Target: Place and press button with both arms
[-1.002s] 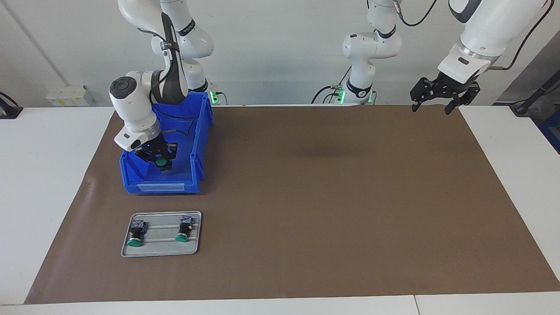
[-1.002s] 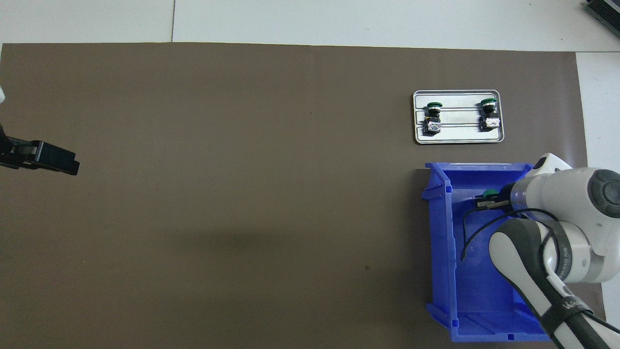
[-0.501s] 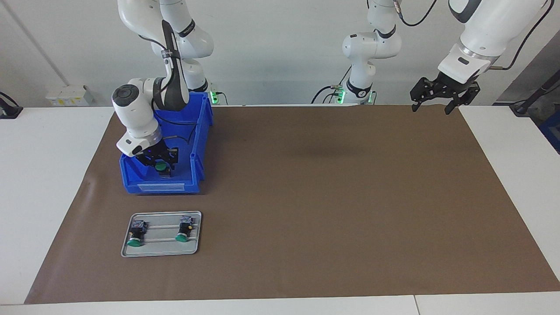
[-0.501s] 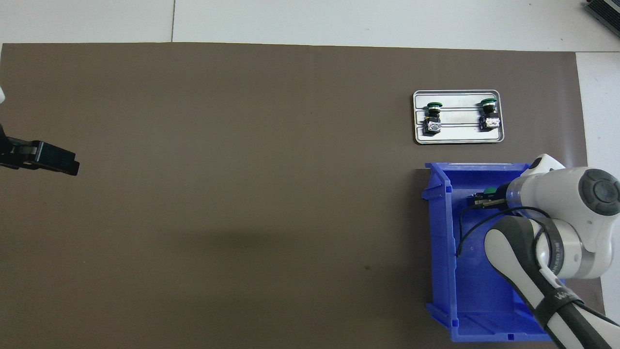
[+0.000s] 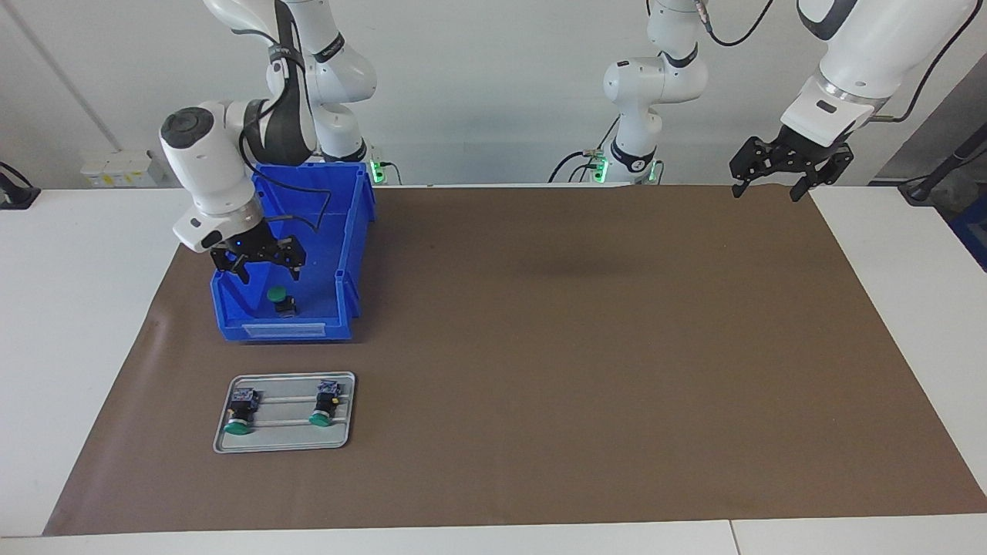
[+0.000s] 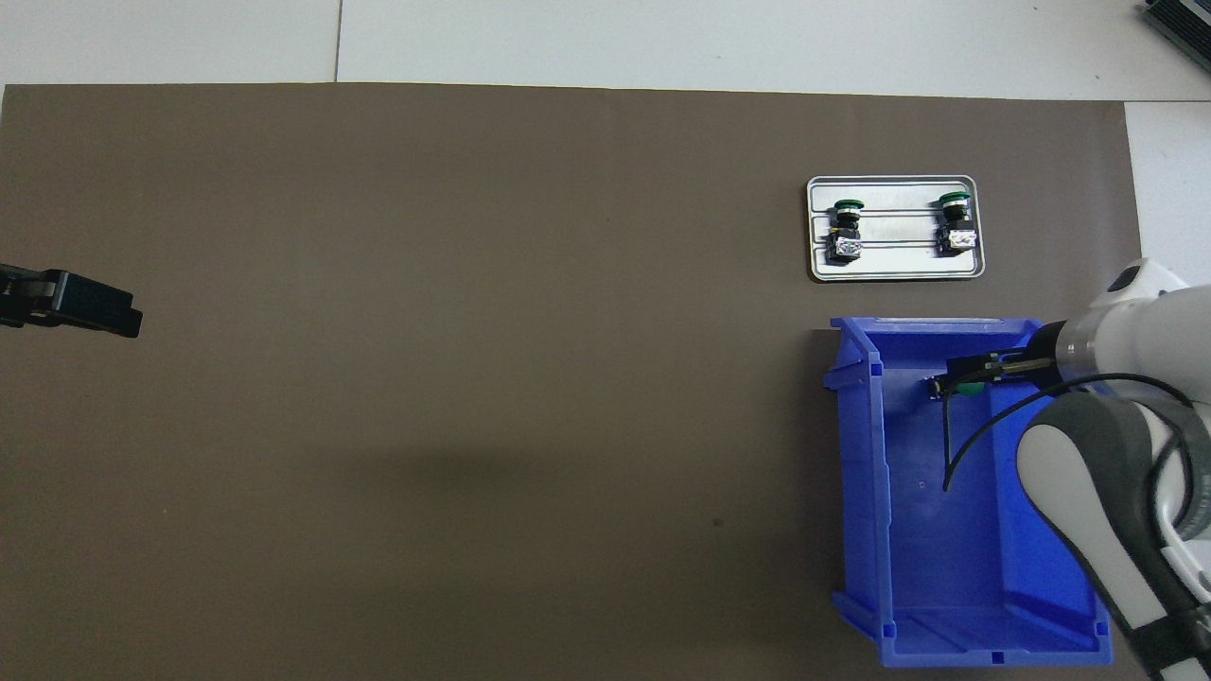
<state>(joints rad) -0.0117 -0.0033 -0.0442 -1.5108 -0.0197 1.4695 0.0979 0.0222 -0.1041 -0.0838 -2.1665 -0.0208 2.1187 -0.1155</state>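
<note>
Blue bin point(image 5: 351, 254) is sitting under my right claw point(image 5: 259, 260), which is hanging spread, holding nothing. The button point(image 5: 281, 300) is lying below it on the bin floor. My left claw point(image 5: 789, 163) is waiting spread over the mat's side edge.

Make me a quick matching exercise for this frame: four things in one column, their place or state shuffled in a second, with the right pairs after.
Things:
1. button
2. right gripper
3. left gripper
4. two other buttons

Places or states:
A. lying on the grey tray
B. open, up over the blue bin
C. lying loose on the bin's floor, held by nothing
D. open, waiting over the mat's edge at the left arm's end of the table

Pairs: 1-C, 2-B, 3-D, 4-A
</note>
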